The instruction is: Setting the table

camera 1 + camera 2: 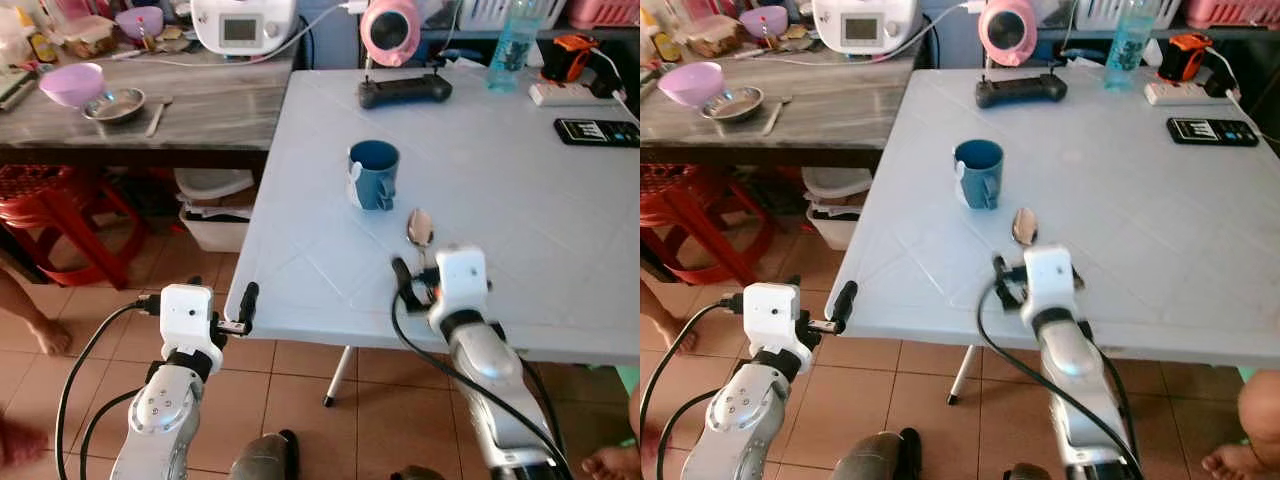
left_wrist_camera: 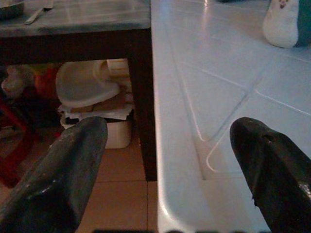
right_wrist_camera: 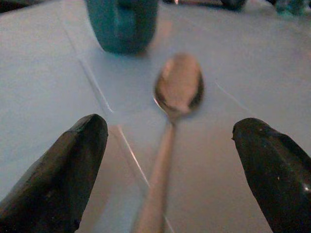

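On the white counter (image 1: 520,230) in front of you lie the two pieces of the setting: one blue mug (image 1: 374,174) standing upright, and one metal spoon (image 1: 420,229) lying just beside it on the side nearer you, bowl toward the mug and handle pointing back at the robot. That arrangement reads as a place setting half built, with the spoon laid within easy reach of the cup.

Your right gripper (image 3: 170,170) sits low over the counter's near edge, its two black fingers (image 3: 58,174) spread wide apart with the spoon's handle running between them. Nothing is clamped; the fingers straddle the handle without touching it, so you may be about to take it or may have just let it go.

Your left gripper (image 2: 165,170) hovers just off the counter's left corner, fingers likewise apart and holding nothing, parked where it does not crowd the working arm.

Behind, on the grey side counter (image 1: 200,100), you have two purple bowls (image 1: 72,83), one metal dish (image 1: 114,104) and a second spoon (image 1: 158,116), likely stock for further settings. One game controller (image 1: 405,92) and one remote control clutter the white counter's far side.
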### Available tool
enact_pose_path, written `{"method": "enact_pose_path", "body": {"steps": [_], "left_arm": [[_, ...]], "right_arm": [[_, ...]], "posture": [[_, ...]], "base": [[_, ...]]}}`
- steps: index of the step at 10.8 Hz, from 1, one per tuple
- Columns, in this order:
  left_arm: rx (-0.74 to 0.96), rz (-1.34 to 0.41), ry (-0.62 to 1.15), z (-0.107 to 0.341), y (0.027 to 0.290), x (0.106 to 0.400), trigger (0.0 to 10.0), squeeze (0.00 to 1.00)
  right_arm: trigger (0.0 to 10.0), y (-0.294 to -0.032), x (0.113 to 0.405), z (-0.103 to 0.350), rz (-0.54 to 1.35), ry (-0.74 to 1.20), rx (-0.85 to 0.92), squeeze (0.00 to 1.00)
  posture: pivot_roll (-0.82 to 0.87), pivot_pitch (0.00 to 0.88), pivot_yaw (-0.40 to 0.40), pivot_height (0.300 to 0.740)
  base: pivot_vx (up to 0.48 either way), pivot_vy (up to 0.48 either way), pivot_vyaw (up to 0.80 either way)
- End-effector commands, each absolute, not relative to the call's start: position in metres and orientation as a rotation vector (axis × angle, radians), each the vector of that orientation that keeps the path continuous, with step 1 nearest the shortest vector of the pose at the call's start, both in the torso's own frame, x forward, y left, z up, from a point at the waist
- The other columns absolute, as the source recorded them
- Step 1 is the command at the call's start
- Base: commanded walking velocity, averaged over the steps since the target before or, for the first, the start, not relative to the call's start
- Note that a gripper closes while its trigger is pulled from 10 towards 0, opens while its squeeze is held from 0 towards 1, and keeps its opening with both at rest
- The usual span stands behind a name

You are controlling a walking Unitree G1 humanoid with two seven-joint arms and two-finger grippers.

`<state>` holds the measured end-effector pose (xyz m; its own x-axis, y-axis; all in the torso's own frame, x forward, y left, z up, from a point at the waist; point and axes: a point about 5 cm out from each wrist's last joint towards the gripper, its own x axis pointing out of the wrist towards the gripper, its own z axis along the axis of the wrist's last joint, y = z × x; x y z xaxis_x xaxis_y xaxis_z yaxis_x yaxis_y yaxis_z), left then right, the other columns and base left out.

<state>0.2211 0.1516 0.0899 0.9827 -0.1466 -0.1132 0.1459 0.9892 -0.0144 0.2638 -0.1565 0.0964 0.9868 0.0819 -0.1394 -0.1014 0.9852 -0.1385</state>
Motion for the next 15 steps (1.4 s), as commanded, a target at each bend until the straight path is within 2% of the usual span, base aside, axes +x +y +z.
{"method": "enact_pose_path", "body": {"steps": [1,2,6,7,8,9,12,13,14,15], "left_arm": [[-0.006,-0.156,0.113,0.092,0.153,0.220,10.0,0.00],[-0.007,-0.159,0.115,0.091,0.152,0.219,10.0,0.00],[-0.003,-0.164,0.120,0.092,0.153,0.217,10.0,0.00],[-0.003,-0.162,0.121,0.093,0.153,0.217,10.0,0.00],[-0.010,-0.174,0.127,0.093,0.153,0.215,10.0,0.00],[-0.051,-0.239,0.128,0.093,0.149,0.211,10.0,0.00],[-0.087,-0.347,0.141,0.094,0.141,0.206,10.0,0.00],[-0.087,-0.351,0.141,0.094,0.140,0.206,10.0,0.00],[-0.092,-0.363,0.144,0.094,0.140,0.206,10.0,0.00],[-0.095,-0.366,0.144,0.095,0.140,0.206,10.0,0.00]], "right_arm": [[10.0,-0.159,0.265,0.101,0.088,0.129,-0.127,0.11],[10.0,-0.159,0.267,0.102,0.086,0.129,-0.126,0.00],[10.0,-0.160,0.279,0.110,0.126,0.130,-0.117,0.00],[9.5,-0.157,0.281,0.107,0.152,0.157,-0.104,0.00],[0.4,-0.153,0.281,0.101,0.180,0.213,-0.078,0.00],[0.0,-0.151,0.281,0.099,0.194,0.226,-0.076,0.00],[0.2,-0.144,0.287,0.101,0.232,0.244,-0.067,0.00],[2.6,-0.140,0.289,0.103,0.249,0.247,-0.057,0.00],[10.0,-0.135,0.288,0.103,0.268,0.268,-0.051,0.00],[10.0,-0.133,0.286,0.102,0.270,0.291,-0.046,0.00]], "posture": [[0.04,0.119,0.077,0.740],[0.04,0.122,0.078,0.740],[0.05,0.142,0.081,0.740],[0.05,0.145,0.081,0.740],[0.05,0.149,0.082,0.740],[0.05,0.153,0.081,0.740],[0.05,0.157,0.082,0.740],[0.05,0.157,0.081,0.740],[0.05,0.158,0.079,0.740],[0.06,0.159,0.079,0.740]], "base": [[0.000,0.000,0.00],[0.000,0.000,0.00],[0.000,0.000,0.00],[0.000,0.000,0.00],[0.000,0.000,0.00],[0.000,0.000,0.00],[0.000,0.000,0.00],[0.000,0.000,0.00],[0.000,0.000,0.00],[0.000,0.000,0.00]]}}
